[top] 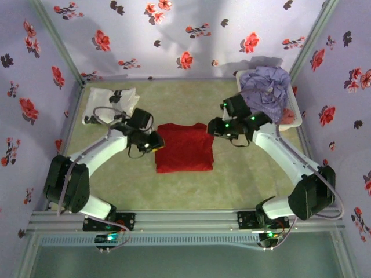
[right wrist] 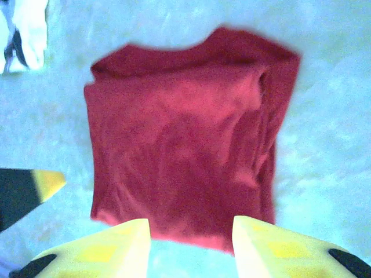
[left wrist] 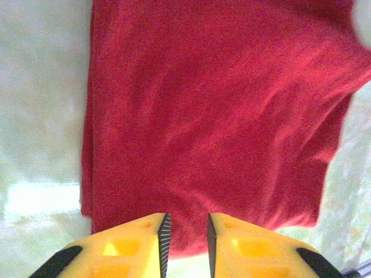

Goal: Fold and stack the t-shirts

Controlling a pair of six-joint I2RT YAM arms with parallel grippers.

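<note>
Red t-shirt [top: 184, 147]: table centre, part-folded. Soft, light and limp, so it will likely sag; best pinched at the side edges. Left pincer [left wrist: 184, 223]: at its edge, jaws narrowly apart, empty. Right pincer [right wrist: 191, 229]: jaws wide, empty.

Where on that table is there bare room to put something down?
Bare mat lies between the red t-shirt and the arm bases, and behind it between the white t-shirt and basket. Left gripper and right gripper crowd its sides.

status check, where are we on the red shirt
left pincer narrowly open, right pincer open, both at edges of red t-shirt. it lies folded mid-table. white t-shirt far left, lavender t-shirt in basket, neither obstructing.
</note>
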